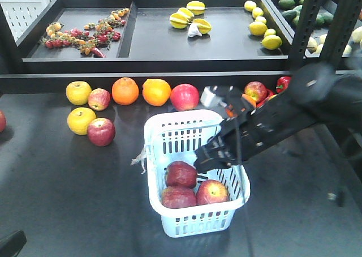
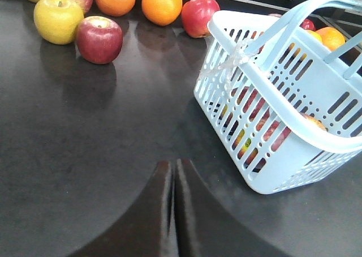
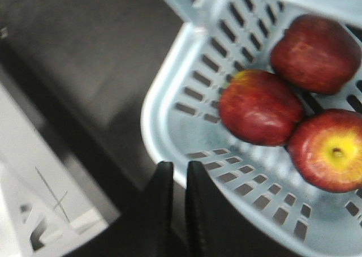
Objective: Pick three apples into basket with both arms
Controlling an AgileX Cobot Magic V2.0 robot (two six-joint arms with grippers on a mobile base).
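Three dark red apples lie together in the near half of the basket, touching one another — one toward the back, two side by side in front of it. In the right wrist view one of them shows its yellow stem hollow toward the camera. The basket is pale blue-white with slotted walls, its long axis running from the shelf edge toward the near side of the bench, turned a little off square. A frayed white tag hangs at its left wall, and the left wrist view shows the flat handle arching above the rim.

Reaching in from the right, the right arm slants down across the basket's right rim; its claw hangs over the basket interior with the fingers nearly pressed together, holding nothing. The left claw sits low over bare bench left of the basket, its fingers also together and empty.

Behind the basket, along the shelf edge, stand a yellow apple, a reddish apple, two oranges and another red apple; a second yellow apple and red apple sit nearer — well left of the basket. The bench is dark and glossy. Beyond it black trays hold small mixed fruit, yellow starfruit and lemons.
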